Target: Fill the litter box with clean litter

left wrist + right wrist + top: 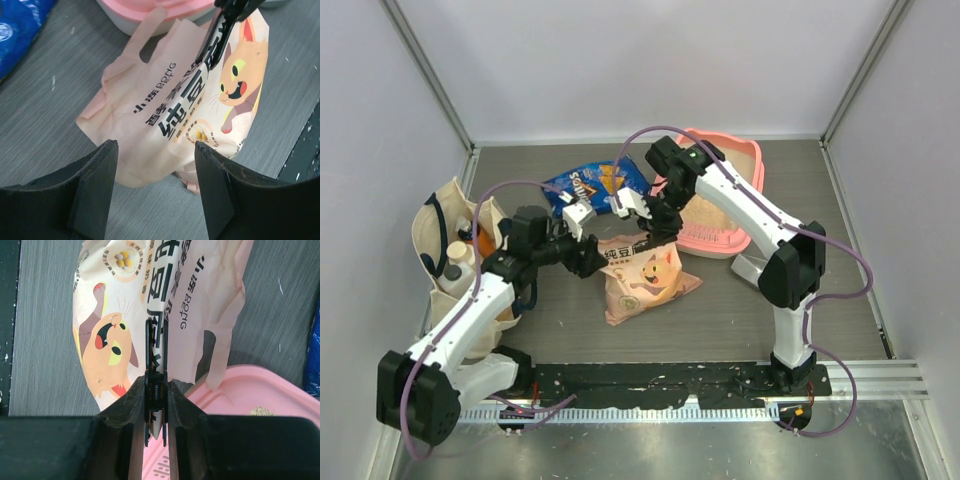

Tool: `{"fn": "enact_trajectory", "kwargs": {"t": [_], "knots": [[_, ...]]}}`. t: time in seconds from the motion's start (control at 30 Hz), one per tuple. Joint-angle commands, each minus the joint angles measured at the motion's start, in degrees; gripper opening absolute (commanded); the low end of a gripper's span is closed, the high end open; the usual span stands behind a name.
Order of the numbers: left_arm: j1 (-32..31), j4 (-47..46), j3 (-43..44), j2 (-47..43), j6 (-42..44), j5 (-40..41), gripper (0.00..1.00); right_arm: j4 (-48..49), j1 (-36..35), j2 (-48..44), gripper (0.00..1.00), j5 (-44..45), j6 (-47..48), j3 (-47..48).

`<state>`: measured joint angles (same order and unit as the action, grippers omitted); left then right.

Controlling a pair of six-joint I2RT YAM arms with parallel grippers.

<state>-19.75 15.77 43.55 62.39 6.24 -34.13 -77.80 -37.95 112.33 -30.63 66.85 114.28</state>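
The pinkish-beige litter bag with an orange cartoon cat (645, 275) lies on the table just in front of the pink litter box (725, 232). Some pale beige litter (705, 205) shows inside the box. My right gripper (156, 382) is shut on a black clip (156, 347) clamped to the bag's edge near the box rim (260, 390). A patch of litter (260, 411) is visible there. My left gripper (156, 147) is open at the bag's other end (150, 150). That end of the bag sits between the fingers, apart from both pads.
A blue Doritos bag (590, 185) lies left of the litter box. A cream tote bag (455, 240) holding bottles stands at the far left. The black base rail (660, 380) runs along the near edge. Grey walls close in the back and sides.
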Motion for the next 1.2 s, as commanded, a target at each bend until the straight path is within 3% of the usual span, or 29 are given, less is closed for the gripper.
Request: {"fn": "enact_trajectory", "kwargs": {"t": [0.0,0.7,0.77,0.9,0.97,1.1,1.17], "knots": [[0.15,-5.4,-1.63,-6.22,-4.13,6.09,0.66,-8.51,-0.63,1.75,0.02,-2.33,-1.37,2.88],[0.24,-1.53,-0.84,-10.98,-2.11,9.7,0.66,-8.51,-1.24,5.35,0.02,-4.0,-7.7,1.74],[0.15,-1.09,-0.57,-10.98,-1.93,9.52,0.66,-8.51,-1.24,5.53,0.12,-3.65,-8.13,1.82],[0.24,0.14,1.09,-10.28,-1.23,8.99,0.67,-6.85,-0.11,4.3,0.47,-3.29,-11.29,2.61],[0.5,0.49,2.06,-9.75,-1.32,9.08,0.7,-2.99,2.79,2.2,0.59,-4.43,-15.33,2.88],[1.46,0.67,5.57,-7.38,-1.49,9.17,0.74,8.68,11.74,-0.36,0.76,-10.84,-29.38,4.89],[2.08,0.06,6.89,-5.36,-2.28,9.95,0.78,13.26,17.18,-1.23,0.77,-13.12,-40.8,4.46]]}}
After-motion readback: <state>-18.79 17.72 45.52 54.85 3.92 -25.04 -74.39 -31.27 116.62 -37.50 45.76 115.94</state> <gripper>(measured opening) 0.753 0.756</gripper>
